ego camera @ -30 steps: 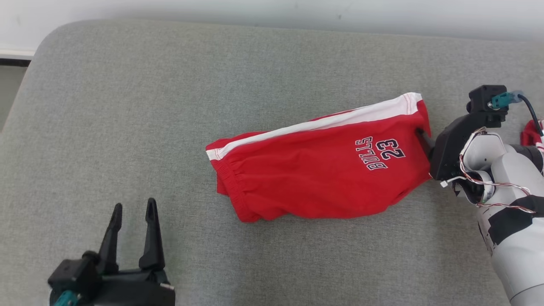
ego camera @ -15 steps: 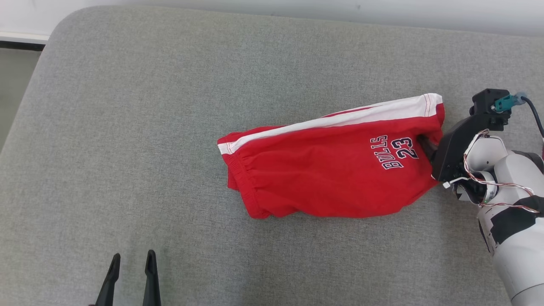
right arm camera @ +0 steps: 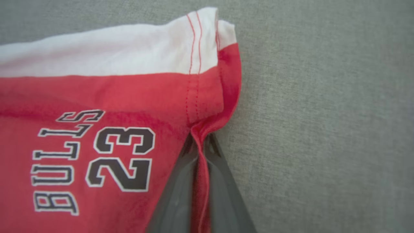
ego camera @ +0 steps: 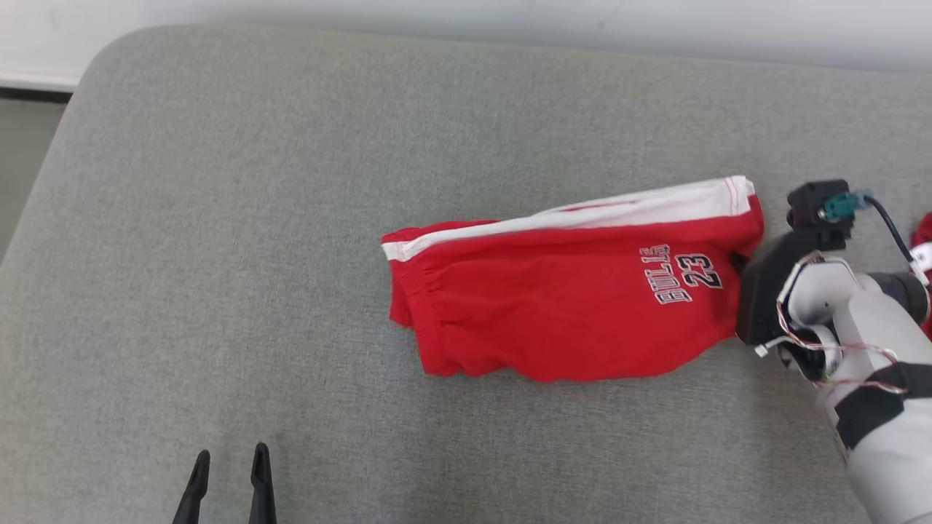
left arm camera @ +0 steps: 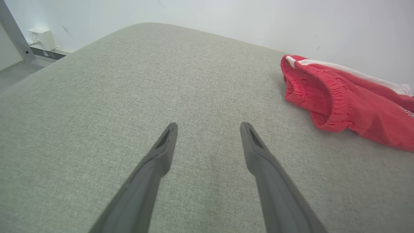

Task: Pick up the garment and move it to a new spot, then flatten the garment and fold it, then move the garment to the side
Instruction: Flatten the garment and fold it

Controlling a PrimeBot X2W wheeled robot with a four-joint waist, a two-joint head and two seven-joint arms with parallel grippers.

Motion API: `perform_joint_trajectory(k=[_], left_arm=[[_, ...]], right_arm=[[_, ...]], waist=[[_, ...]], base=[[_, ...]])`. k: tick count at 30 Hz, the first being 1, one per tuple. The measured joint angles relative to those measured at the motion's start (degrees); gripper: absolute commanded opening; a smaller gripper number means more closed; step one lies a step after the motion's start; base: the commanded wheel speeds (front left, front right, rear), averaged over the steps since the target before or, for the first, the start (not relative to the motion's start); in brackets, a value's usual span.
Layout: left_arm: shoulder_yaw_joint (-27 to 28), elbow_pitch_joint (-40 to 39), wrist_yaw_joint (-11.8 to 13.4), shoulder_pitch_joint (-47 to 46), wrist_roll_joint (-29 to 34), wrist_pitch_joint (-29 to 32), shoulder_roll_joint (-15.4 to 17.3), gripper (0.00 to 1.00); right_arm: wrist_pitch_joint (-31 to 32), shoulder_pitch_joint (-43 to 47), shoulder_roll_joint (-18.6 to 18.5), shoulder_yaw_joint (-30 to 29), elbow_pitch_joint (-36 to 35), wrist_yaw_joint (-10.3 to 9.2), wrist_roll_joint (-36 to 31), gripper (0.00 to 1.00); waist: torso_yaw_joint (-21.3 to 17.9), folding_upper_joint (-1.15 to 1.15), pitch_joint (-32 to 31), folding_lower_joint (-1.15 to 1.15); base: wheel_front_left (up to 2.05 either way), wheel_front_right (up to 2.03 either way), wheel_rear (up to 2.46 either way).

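A: Where do we find the red shorts (ego camera: 568,306)?

B: We see them lying on the grey cushion (ego camera: 218,218), a little toward 3 o'clock from the middle of the head view. Their elastic waistband (ego camera: 411,306) faces 9 o'clock, the leg hem (ego camera: 750,229) faces 3 o'clock, and the white stripe (ego camera: 582,215) runs along the 12 o'clock edge.

A: And the right tool (right arm camera: 200,139)?

B: It reaches in from 3 o'clock, low at the hem. In the right wrist view we see its two dark fingers pressed narrow together, with a ridge of red hem cloth pinched between them. The "BULLS 23" lettering (right arm camera: 93,158) sits at 9 o'clock of that pinch.

A: What of the left tool (left arm camera: 208,124)?

B: We find it at 7 o'clock in the head view, fingertips rising from the bottom edge. Its fingers stand wide apart over bare cushion, holding nothing, well apart from the shorts.

A: Anything else we can name?

B: A pale wall (ego camera: 437,11) lines the cushion's 12 o'clock side, and some other red cloth (ego camera: 926,229) peeks in at the 3 o'clock edge; we cannot tell what it is.
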Motion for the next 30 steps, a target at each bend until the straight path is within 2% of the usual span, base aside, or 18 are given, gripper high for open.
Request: perform_joint_trajectory(k=[5,9,20,25,30], left_arm=[[0.2,0.7,-0.1,0.7,0.0,0.0,-0.1,1.00],[0.3,1.5,-0.1,1.6,-0.1,0.0,-0.2,1.00],[-0.1,2.0,-0.1,3.3,-0.9,0.0,-0.2,1.00],[-0.5,2.0,0.2,4.0,-1.1,0.0,-0.2,1.00],[-0.6,2.0,0.3,4.1,-1.1,0.0,-0.2,1.00]], right_arm=[[-4.0,2.3,-1.4,-2.0,0.2,-0.01,-2.9,0.00],[-6.0,4.2,-2.9,-5.8,-0.5,-0.07,-7.1,0.00],[-3.8,10.1,-4.3,-13.2,-6.7,-0.07,-16.4,0.00],[-1.9,11.6,-1.9,-13.8,-11.6,-0.07,-19.3,0.00],[1.1,11.9,1.8,-8.8,-16.1,-0.07,-19.1,0.00]], waist=[[-1.0,0.01,-2.3,0.00],[-2.2,0.01,-5.1,0.00],[-4.2,0.01,-10.2,0.00],[-4.5,0.01,-11.7,-0.01],[-4.2,0.00,-12.7,-0.01]], base=[[0.00,0.00,0.00],[0.00,0.00,0.00],[0.00,0.00,0.00],[0.00,0.00,0.00],[0.00,0.00,0.00]])
